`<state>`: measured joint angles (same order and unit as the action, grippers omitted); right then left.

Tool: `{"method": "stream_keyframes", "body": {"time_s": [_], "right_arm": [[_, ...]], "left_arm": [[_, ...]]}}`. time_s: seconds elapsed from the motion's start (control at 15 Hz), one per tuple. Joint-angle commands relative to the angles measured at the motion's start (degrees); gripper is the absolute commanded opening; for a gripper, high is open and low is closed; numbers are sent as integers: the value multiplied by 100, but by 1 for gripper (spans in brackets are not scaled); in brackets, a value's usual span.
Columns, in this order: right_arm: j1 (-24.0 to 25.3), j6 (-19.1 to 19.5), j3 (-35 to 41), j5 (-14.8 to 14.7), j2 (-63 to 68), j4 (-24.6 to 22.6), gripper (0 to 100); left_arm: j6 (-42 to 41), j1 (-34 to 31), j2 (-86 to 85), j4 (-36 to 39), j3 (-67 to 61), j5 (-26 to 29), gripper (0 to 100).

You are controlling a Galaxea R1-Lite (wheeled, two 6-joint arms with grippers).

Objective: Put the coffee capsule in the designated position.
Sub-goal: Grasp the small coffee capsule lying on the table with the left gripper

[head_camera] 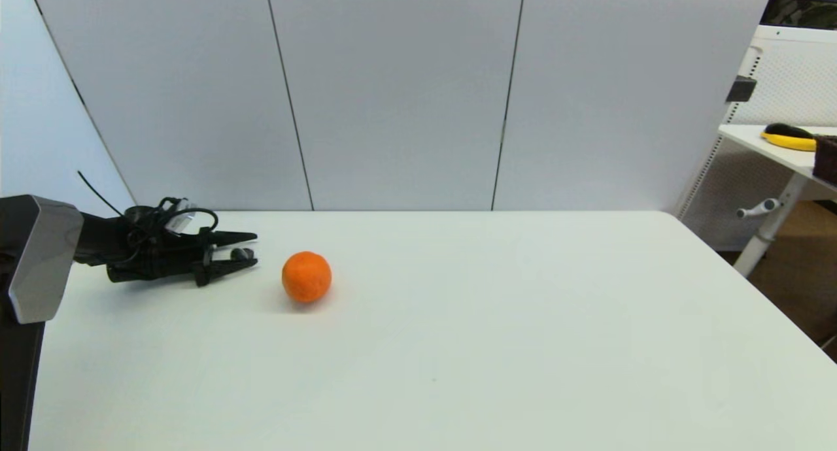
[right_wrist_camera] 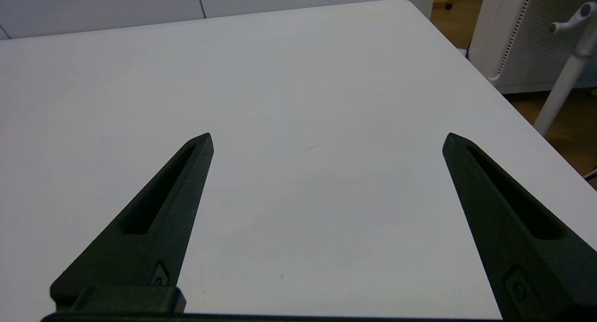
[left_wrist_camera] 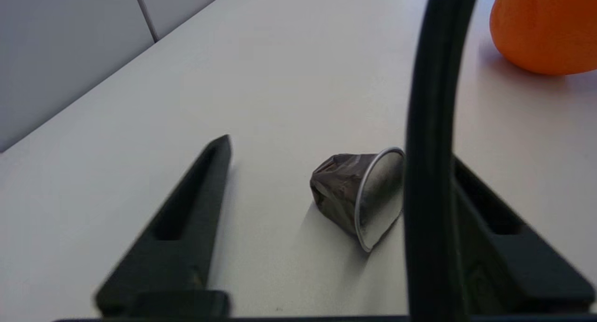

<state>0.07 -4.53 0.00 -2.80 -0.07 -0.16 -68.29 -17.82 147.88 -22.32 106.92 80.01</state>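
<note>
A: Capsule first? Left gripper (head_camera: 252, 250) low over the counter (head_camera: 497, 333), just left of the orange ball (head_camera: 306, 276), fingers parted and straddling the coffee capsule (left_wrist_camera: 358, 195) without pinching it.

B: Agreed. Lying on its side between the fingers, silvery rim end turned toward one finger (left_wrist_camera: 489, 219) and seemingly a little closer to it, crumpled brown body pointing at the other finger (left_wrist_camera: 186, 219). Slightly off centre in the gap.

A: Worth sliding sideways, then, toward the rim-side finger, to centre the capsule before closing.

B: Yes, and closing slowly. Tapered and lying loose, so probably prone to rolling or squirting out toward the orange ball if pressed on the slope alone.

A: Better to press rim end against one pad and crumpled nose against the other?

B: Likely the firmest hold, given how it lies. Soft-looking shell too, already dented, so only gentle pressure.

A: Black cable (left_wrist_camera: 431, 149) across the wrist view, hiding part of the rim-side finger.

B: Hence contact there hard to judge. No marked target spot visible near the orange ball either.

A: Right gripper (right_wrist_camera: 326, 137)?

B: Spread wide, idle over bare counter well right of the orange ball.
</note>
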Motion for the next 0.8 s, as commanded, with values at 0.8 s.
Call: {"method": "stream_keyframes", "body": {"time_s": [0.8], "right_arm": [[1,-4,9,-1,7,-2,100]], "left_arm": [[-70,7,-902,-1169,399,-29,0]]}}
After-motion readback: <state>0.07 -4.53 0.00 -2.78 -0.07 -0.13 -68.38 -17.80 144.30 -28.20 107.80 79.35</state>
